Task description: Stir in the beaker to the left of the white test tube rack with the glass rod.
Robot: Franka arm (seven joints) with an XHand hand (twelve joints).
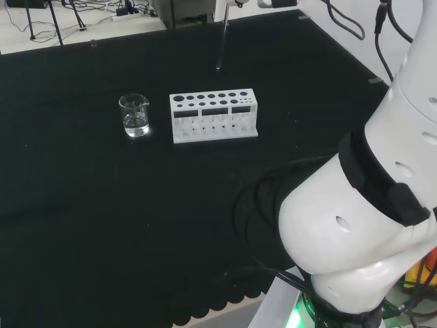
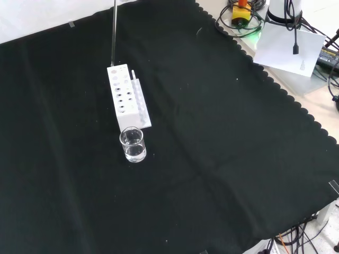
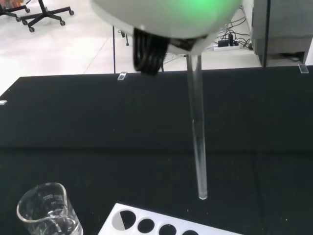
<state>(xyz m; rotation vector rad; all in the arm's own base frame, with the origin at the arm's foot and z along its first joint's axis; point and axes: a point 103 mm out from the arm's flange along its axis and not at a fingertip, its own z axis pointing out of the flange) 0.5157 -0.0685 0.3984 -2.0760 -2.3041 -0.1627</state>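
1. Glass rod [image 3: 197, 142] hangs upright from the hand [image 3: 166, 19], above the cloth beyond the white test tube rack [image 1: 214, 115]; finger state indeterminable.
2. Beaker [image 1: 134, 115], part-filled with clear liquid, stands just left of rack in head view.
3. Risk: misaligned descent strikes the rim and tips the beaker.

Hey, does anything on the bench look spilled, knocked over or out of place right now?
Nothing stands out. The beaker stands upright beside the white test tube rack with clear liquid inside, and no spill shows on the cloth. The glass rod hangs above the rack, unbroken.

Head view looks over the arm [image 1: 355, 225] toward 12 o'clock; front view looks down from the left side; both share the worktop [image 2: 212, 159].
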